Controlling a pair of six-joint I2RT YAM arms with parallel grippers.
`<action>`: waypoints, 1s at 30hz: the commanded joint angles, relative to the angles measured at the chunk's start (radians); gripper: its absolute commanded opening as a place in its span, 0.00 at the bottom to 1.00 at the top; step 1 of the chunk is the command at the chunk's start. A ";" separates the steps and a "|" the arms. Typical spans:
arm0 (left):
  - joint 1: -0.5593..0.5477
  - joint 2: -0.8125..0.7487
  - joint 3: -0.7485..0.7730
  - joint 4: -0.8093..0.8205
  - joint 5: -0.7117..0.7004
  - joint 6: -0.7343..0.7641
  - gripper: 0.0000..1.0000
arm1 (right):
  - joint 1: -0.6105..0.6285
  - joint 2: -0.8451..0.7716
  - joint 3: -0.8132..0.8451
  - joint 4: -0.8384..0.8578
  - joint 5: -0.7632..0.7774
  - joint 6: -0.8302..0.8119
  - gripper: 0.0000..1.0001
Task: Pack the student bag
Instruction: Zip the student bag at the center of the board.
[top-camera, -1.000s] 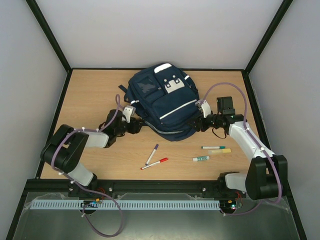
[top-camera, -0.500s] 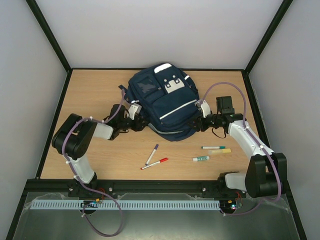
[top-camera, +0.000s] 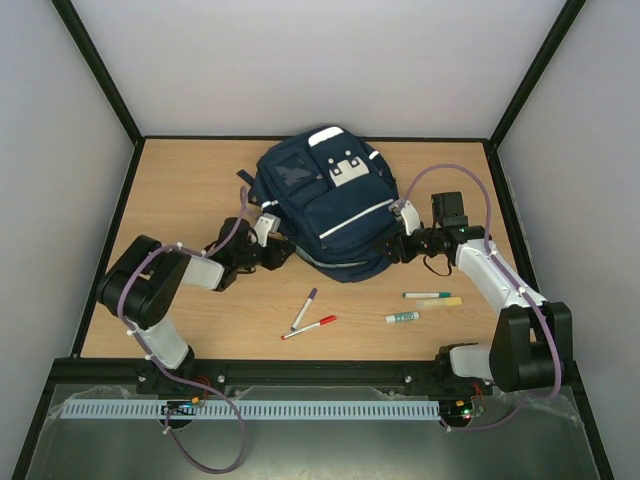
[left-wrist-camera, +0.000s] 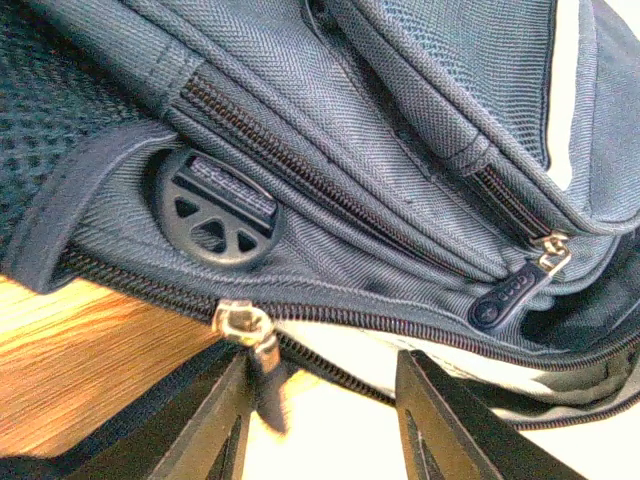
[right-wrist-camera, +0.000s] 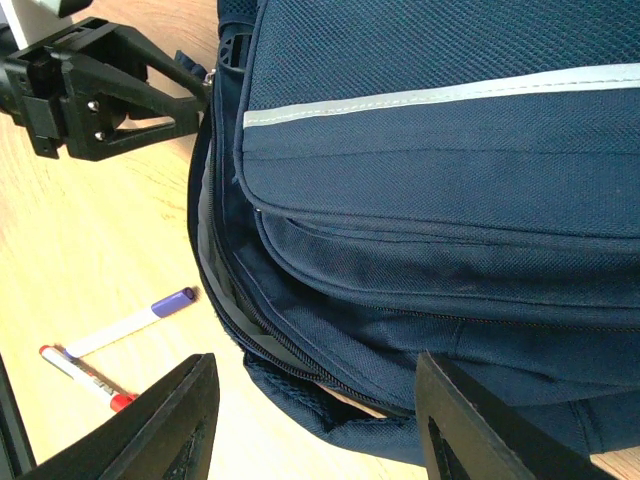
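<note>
The student bag (top-camera: 325, 210), navy with a white stripe, lies flat at the back middle of the table. My left gripper (top-camera: 283, 253) is at its lower left edge. In the left wrist view the bag's (left-wrist-camera: 400, 150) main zipper is partly unzipped. Its silver slider (left-wrist-camera: 240, 322) and dark pull tab (left-wrist-camera: 268, 385) hang between my left gripper's (left-wrist-camera: 322, 365) fingers, close to the left finger, with a gap on the other side. My right gripper (top-camera: 392, 245) is open at the bag's lower right corner (right-wrist-camera: 330, 400), its jaws on either side of the corner without touching it.
On the table in front of the bag lie a purple-capped marker (top-camera: 304, 308) and a red marker (top-camera: 309, 327). To the right are a green marker (top-camera: 427, 295), a yellow stick (top-camera: 441, 302) and a green-capped tube (top-camera: 402, 317). Pale walls with dark frames border the table.
My left arm has reached in to the bag's lower left edge and its jaws have narrowed around the zipper pull. The right arm and the bag have stayed put.
</note>
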 joint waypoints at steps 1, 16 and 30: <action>0.027 -0.056 -0.060 0.121 -0.046 -0.039 0.39 | 0.003 0.001 0.026 -0.048 -0.020 -0.014 0.54; 0.044 0.006 -0.041 0.151 -0.017 -0.048 0.36 | 0.003 0.013 0.029 -0.051 -0.014 -0.014 0.54; 0.013 0.080 0.005 0.151 0.051 -0.025 0.32 | 0.003 0.037 0.037 -0.065 -0.015 -0.022 0.54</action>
